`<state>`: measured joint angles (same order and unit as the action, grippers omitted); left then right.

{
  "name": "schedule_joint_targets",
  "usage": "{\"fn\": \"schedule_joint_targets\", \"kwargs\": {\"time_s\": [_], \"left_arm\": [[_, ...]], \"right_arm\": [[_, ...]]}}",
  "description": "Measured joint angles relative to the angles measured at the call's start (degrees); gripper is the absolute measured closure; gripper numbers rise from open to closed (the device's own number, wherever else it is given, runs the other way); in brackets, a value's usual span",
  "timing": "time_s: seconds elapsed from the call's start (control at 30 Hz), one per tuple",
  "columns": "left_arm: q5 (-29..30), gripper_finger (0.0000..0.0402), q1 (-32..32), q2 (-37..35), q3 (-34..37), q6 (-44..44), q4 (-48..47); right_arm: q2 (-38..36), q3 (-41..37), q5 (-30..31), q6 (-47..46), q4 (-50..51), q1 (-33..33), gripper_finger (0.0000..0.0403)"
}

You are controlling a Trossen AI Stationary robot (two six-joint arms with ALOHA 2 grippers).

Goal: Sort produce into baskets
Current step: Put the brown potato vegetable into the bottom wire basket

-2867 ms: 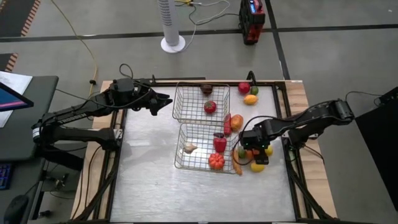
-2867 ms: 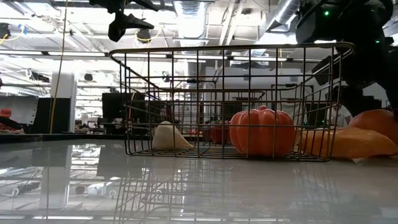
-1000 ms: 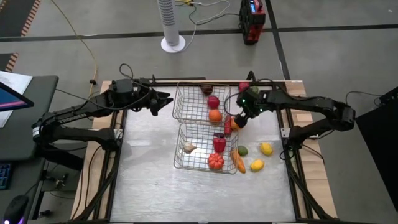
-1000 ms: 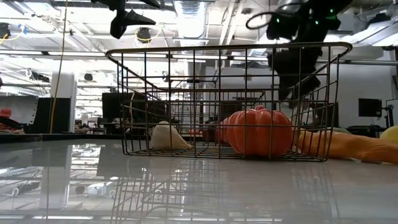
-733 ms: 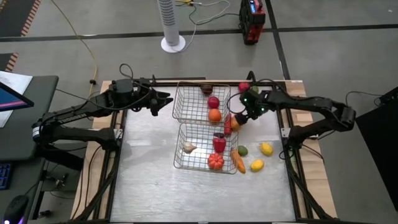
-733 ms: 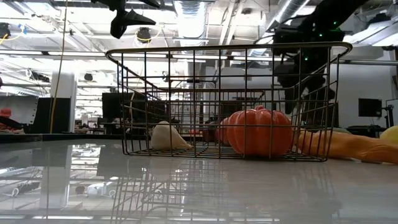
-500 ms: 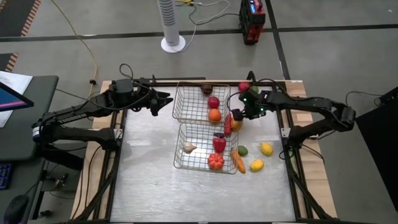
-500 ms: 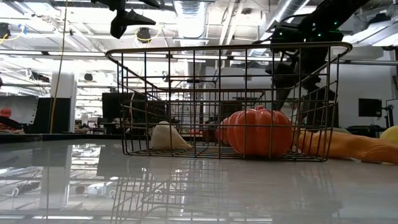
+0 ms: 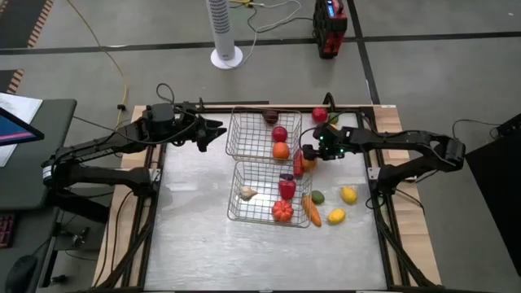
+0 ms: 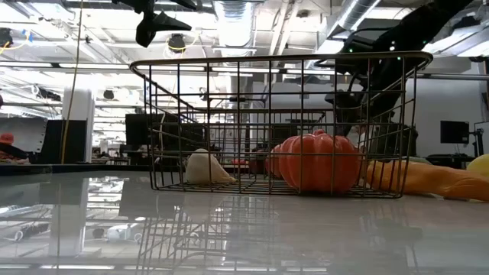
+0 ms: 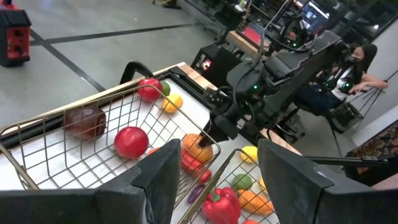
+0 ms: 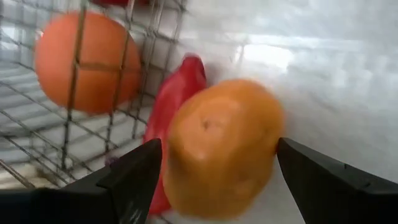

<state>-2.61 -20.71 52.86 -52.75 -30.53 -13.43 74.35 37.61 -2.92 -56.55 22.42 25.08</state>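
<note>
**Right gripper astride an orange fruit beside the far basket**

An orange-yellow fruit [image 12: 219,149] lies on the table just outside the right wall of the far basket [image 9: 244,130], touching a long red pepper [image 12: 174,106] that lies against the mesh. The right gripper [image 9: 310,155] is low over this fruit with its fingers [image 12: 323,177] spread wide, one on each side of it; in the right wrist view the fruit sits between them and neither pad is clearly pressed to it.

Inside the far basket are a round orange fruit [image 9: 281,150], a red one [image 9: 279,134] and a dark purple one [image 9: 271,117] at the back edge. The near basket [image 9: 248,213] adjoins it and holds a white piece [image 9: 247,194], a red bell pepper [image 9: 287,187] and a small orange pumpkin [image 9: 282,211].

Loose on the table to the right of the near basket are a carrot [image 9: 313,211], a green piece [image 9: 317,197] and two yellow pieces [image 9: 348,194], [image 9: 334,216]. A red piece [image 9: 319,115] lies near the table's far right corner.

The left gripper [image 9: 218,130] hangs above the table just left of the far basket, fingers apart and empty.
</note>
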Motion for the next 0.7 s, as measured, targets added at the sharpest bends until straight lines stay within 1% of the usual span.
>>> {"fn": "schedule_joint_targets", "kwargs": {"time_s": [0.1, 0.47, 0.57, 0.7], "left_arm": [[0.0, 0.02, 0.0, 0.0, 0.0, -0.01, 0.03], [-0.02, 0.02, -0.02, 0.0, 0.0, -0.19, 0.04], [-0.02, 0.02, -0.02, -0.21, 0.0, -0.21, 0.02], [-0.02, 0.02, -0.02, -0.39, 0.0, -0.24, 0.04]], "right_arm": [[0.0, -2.27, -0.12, -0.19, -3.27, 0.28, 0.0059], [-0.17, -3.09, -0.2, 3.08, -2.91, 0.94, 0.0103], [-0.09, -1.96, -0.46, 4.72, -1.74, 0.9, 0.0109], [-0.04, 1.76, -0.7, 8.19, 3.36, 0.96, 0.0111]]}}
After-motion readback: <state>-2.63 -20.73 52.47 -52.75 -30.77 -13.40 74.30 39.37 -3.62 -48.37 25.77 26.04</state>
